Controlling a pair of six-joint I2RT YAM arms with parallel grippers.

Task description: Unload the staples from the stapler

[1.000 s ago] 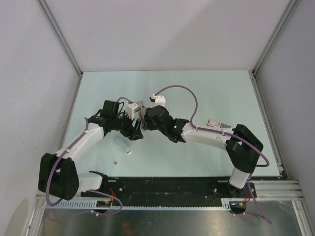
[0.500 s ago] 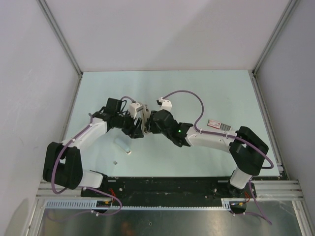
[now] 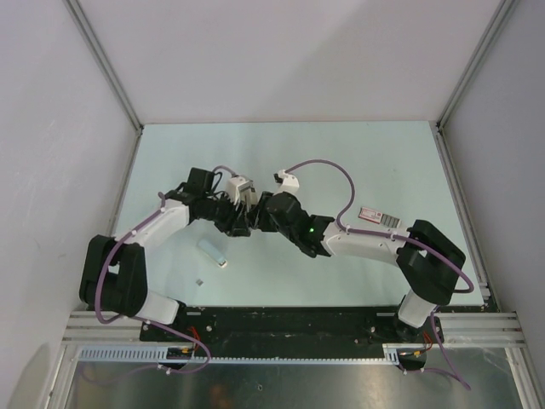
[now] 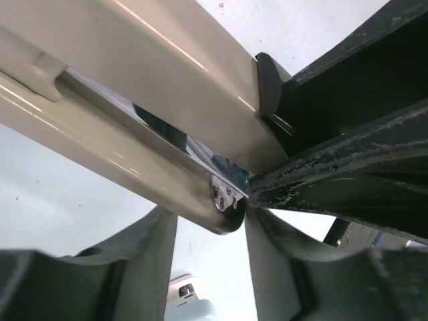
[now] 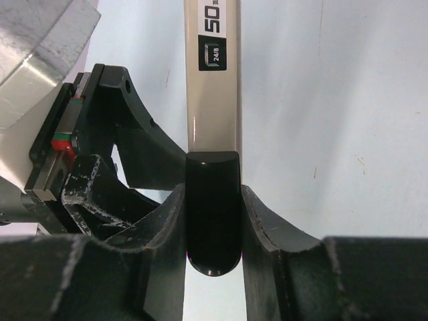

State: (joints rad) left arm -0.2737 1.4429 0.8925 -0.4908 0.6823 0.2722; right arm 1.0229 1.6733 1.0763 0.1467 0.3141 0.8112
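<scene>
The stapler (image 5: 212, 100) has a slim beige body marked "50" and "24/8" and a black end (image 5: 212, 214). My right gripper (image 5: 212, 200) is shut on that black end and holds it above the table. In the left wrist view the stapler (image 4: 154, 93) crosses the frame slantwise, and its silvery metal end (image 4: 226, 195) sits between my left gripper's (image 4: 210, 227) spread fingers, against the right-hand finger (image 4: 281, 267). In the top view both grippers, left (image 3: 239, 223) and right (image 3: 254, 220), meet mid-table and partly hide the stapler.
A short pale blue-white block (image 3: 215, 252) lies on the table below the left gripper; it also shows in the left wrist view (image 4: 190, 304). A small metal bit (image 3: 199, 280) lies nearer the front. A flat pinkish box (image 3: 378, 216) lies at right by the right arm.
My left arm has swung in and its gripper has closed up on the right gripper and the stapler's end. The right gripper has shifted slightly, still holding the stapler.
</scene>
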